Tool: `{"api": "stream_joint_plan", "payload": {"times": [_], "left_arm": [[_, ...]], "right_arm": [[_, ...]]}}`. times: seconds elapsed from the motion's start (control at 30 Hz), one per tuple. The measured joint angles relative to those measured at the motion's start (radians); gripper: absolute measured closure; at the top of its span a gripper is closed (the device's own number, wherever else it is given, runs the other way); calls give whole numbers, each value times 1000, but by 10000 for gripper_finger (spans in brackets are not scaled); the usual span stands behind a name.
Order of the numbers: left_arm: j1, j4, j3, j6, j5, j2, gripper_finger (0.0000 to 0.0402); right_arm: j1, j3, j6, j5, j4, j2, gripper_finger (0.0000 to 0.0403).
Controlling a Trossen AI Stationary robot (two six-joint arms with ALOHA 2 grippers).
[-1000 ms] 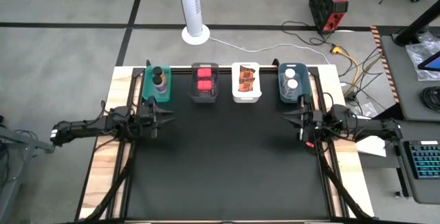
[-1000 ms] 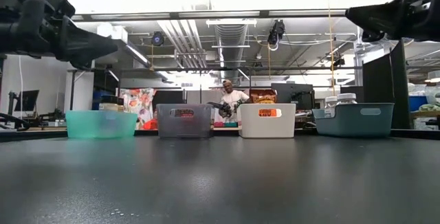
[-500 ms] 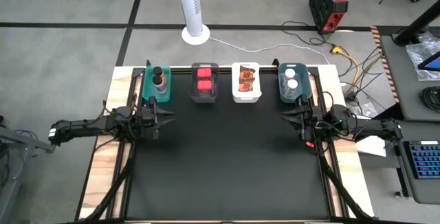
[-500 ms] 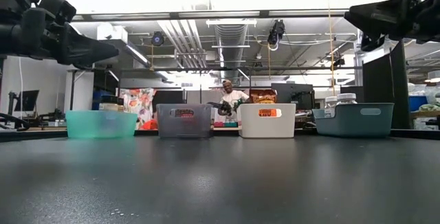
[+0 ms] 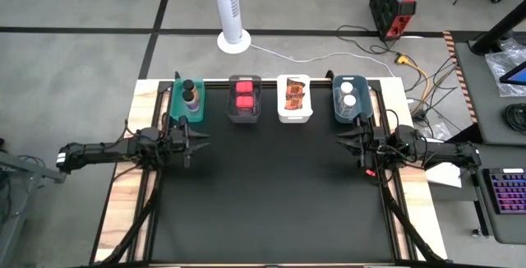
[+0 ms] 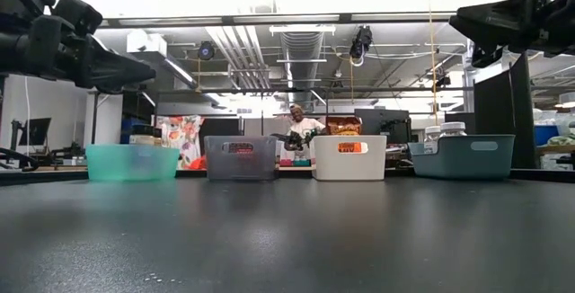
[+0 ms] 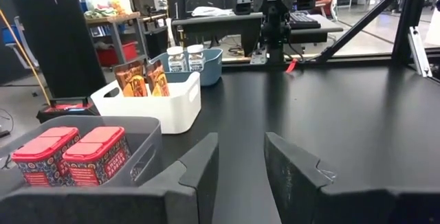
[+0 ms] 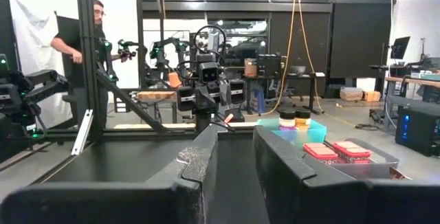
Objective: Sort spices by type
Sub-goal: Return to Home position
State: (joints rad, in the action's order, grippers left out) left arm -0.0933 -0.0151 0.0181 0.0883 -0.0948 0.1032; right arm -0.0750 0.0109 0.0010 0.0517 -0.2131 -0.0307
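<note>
High view shows 4 bins in a row along the far edge of the black tabletop. A teal bin sits at the far left corner, followed by a grey bin, a white bin, and a blue bin at the far right corner. 2 dark-capped bottles stand in the teal bin, and 2 red tubs lie one behind the other in the grey bin. 2 orange packets fill the white bin, and 2 white-capped jars stand in the blue bin.

The left gripper sits by the left edge, just in front of the teal bin, and points inward across the tabletop. The right gripper sits by the right edge, just in front of the blue bin, and points back toward the left one. They are well apart.

Low view shows both grippers held high above the surface, clear of the bins. Beyond the table, a person stands in the room behind the far edge.

Left wrist view shows that gripper's fingers parallel with a narrow gap between them and nothing held. Right wrist view shows the right gripper's fingers the same way: a narrow gap and nothing gripped.
</note>
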Motion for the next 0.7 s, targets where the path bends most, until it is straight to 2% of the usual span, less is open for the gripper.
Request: {"api": "stream_joint_plan", "payload": {"times": [0.43,0.7], "left_arm": [[0,0,0,0,0,16,301],[0,1,0,0,0,20,301]], "right_arm": [[0,0,0,0,0,0,343],[0,0,-1,0,0,0,338]]}}
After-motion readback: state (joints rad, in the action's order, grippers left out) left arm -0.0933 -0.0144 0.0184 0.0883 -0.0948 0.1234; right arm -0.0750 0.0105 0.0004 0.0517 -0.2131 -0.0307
